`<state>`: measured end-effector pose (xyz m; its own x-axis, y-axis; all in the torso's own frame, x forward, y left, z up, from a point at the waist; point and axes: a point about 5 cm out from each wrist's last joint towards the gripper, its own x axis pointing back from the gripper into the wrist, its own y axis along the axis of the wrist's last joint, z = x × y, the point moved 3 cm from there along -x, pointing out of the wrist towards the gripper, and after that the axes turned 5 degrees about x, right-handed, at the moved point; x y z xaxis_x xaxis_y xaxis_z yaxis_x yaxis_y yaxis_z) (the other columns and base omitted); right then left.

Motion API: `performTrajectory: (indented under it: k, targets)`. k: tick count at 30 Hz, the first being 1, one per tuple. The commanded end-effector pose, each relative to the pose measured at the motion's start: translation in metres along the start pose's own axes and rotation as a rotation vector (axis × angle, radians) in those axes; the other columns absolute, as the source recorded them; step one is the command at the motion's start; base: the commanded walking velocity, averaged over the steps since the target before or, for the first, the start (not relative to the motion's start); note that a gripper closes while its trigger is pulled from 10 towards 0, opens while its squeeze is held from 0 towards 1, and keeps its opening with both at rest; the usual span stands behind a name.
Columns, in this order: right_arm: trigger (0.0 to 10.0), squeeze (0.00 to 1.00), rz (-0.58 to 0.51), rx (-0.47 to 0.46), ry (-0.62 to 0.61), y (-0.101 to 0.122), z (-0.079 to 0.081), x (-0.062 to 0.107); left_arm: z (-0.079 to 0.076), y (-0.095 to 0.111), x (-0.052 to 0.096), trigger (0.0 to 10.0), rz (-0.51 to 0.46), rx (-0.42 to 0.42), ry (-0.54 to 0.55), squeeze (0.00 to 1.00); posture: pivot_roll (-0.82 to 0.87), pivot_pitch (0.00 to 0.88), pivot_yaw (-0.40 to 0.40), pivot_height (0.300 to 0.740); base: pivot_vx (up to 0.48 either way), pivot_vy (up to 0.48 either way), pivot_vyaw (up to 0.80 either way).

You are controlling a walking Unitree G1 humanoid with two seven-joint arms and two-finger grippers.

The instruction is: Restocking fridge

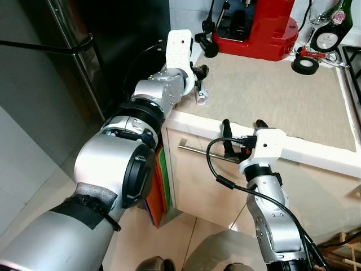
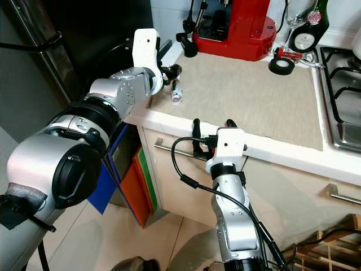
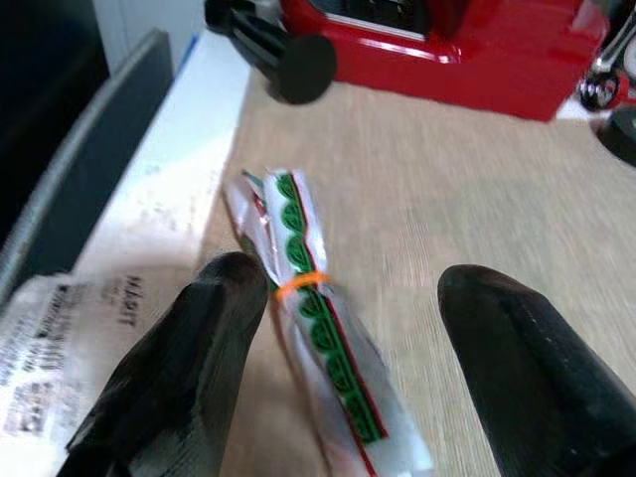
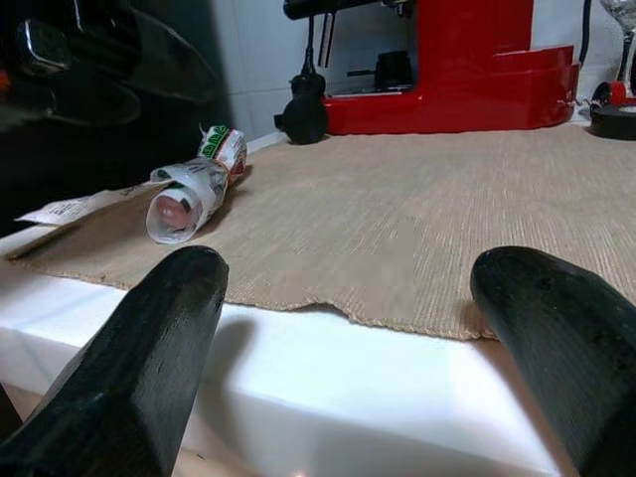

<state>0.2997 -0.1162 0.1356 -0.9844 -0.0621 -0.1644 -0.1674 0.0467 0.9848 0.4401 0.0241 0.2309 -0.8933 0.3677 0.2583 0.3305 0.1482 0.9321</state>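
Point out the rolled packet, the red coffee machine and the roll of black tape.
rolled packet (image 3: 323, 333), left wrist view, on its green-patterned wrapper.
red coffee machine (image 1: 265, 36), left eye view, on its red base.
roll of black tape (image 1: 304, 65), left eye view, on the ring's rim.

This is a home kitchen. A white-edged counter (image 2: 271, 149) carries a beige mat (image 2: 248, 96), and at the back of that mat stands a red coffee machine (image 2: 234, 28). Beside the machine are a wine glass (image 2: 297, 14) and a dark bottle (image 2: 310, 25). A gas hob (image 2: 341, 84) lies beside the mat, a drawer handle (image 2: 175, 148) below it, and a dark fridge (image 1: 113, 45) at the mat's other end.
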Motion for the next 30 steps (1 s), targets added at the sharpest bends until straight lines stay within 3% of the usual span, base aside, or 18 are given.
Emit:
performTrajectory:
  k: [1, 7, 8, 12, 14, 22, 30]
  targets:
    - [10.0, 0.0, -0.055, 0.02, -0.022, 0.016, -0.003, -0.001, -0.007, 0.004, 0.0, 10.0, 0.004, -0.002, -0.01, 0.0, -0.19, 0.036, 0.135, 0.74, 0.0, 0.0, 0.0]
    - [10.0, 0.0, -0.154, 0.109, -0.015, 0.044, -0.008, 0.01, -0.007, -0.002, -0.001, 10.0, 0.024, 0.008, 0.003, 0.0, -0.21, 0.046, 0.128, 0.74, 0.0, 0.0, 0.0]
    - [10.0, 0.0, -0.192, 0.119, 0.012, 0.058, -0.008, 0.019, -0.006, -0.005, -0.001, 10.0, 0.028, 0.04, 0.015, 0.0, -0.22, 0.05, 0.123, 0.74, 0.0, 0.0, 0.0]
    - [10.0, 0.0, -0.208, 0.118, 0.022, 0.064, -0.008, 0.023, -0.005, -0.006, -0.001, 10.0, 0.03, 0.057, 0.023, 0.0, -0.23, 0.053, 0.118, 0.74, 0.0, 0.0, 0.0]
    - [10.0, 0.0, -0.239, 0.117, 0.049, 0.077, -0.008, 0.029, -0.003, -0.013, -0.002, 10.0, 0.045, 0.122, 0.039, 0.0, -0.26, 0.056, 0.11, 0.74, 0.0, 0.0, 0.0]
    - [10.0, 0.0, -0.216, 0.129, 0.043, 0.079, -0.012, 0.033, 0.012, -0.023, -0.001, 10.0, 0.057, 0.206, 0.11, 0.0, -0.27, 0.055, 0.105, 0.74, 0.0, 0.0, 0.0]
    - [10.0, 0.0, -0.178, 0.117, 0.056, 0.075, -0.012, 0.031, 0.022, -0.016, 0.0, 10.0, 0.027, 0.122, 0.149, 0.0, -0.24, 0.057, 0.081, 0.74, 0.0, 0.0, 0.0]
